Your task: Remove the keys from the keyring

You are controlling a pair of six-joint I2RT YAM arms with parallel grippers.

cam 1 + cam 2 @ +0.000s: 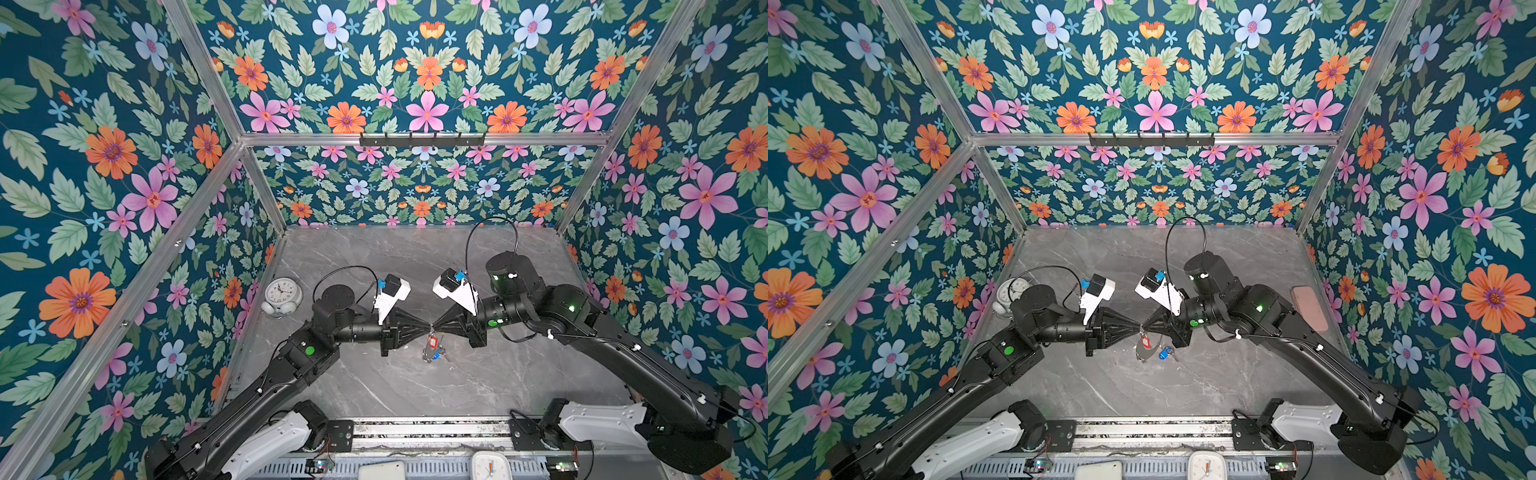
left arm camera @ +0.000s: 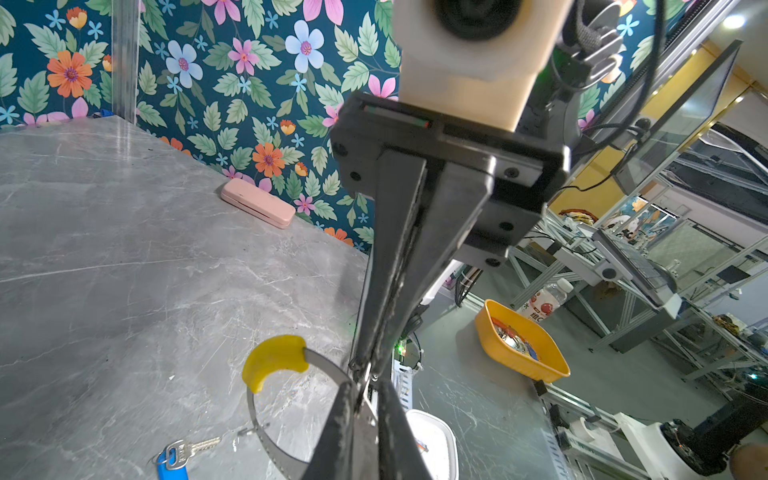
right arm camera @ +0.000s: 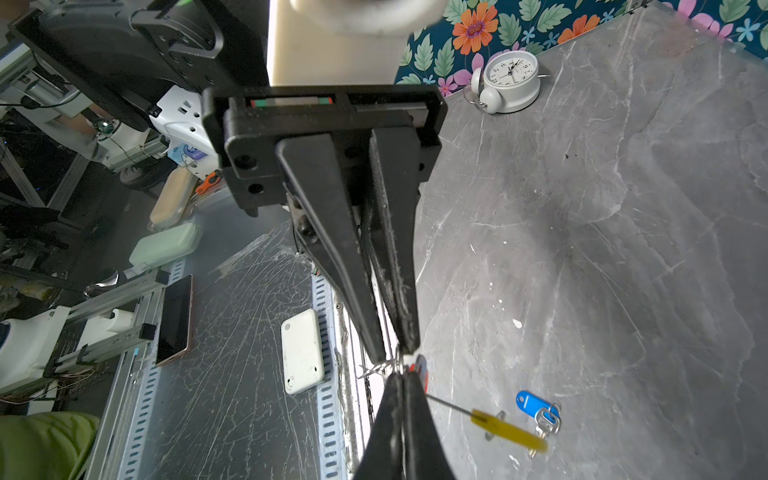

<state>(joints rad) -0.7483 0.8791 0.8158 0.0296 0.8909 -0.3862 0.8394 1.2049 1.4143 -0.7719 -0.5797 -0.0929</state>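
I judge the blue key done: it lies loose on the table, off the keyring. The red key hangs at the fingertips, so that is the step in hand. My right gripper is clamped on the keyring. The left gripper has its jaws almost together around small metal by the red tag, though I can't tell whether it bites. Next calls for threading that key off. Both arms reach inward, grippers level, tip to tip above mid-table.

A round white alarm clock (dial facing up) lies at the left edge of the grey marble-patterned worktop; a flat pink oblong case lies along its right edge.
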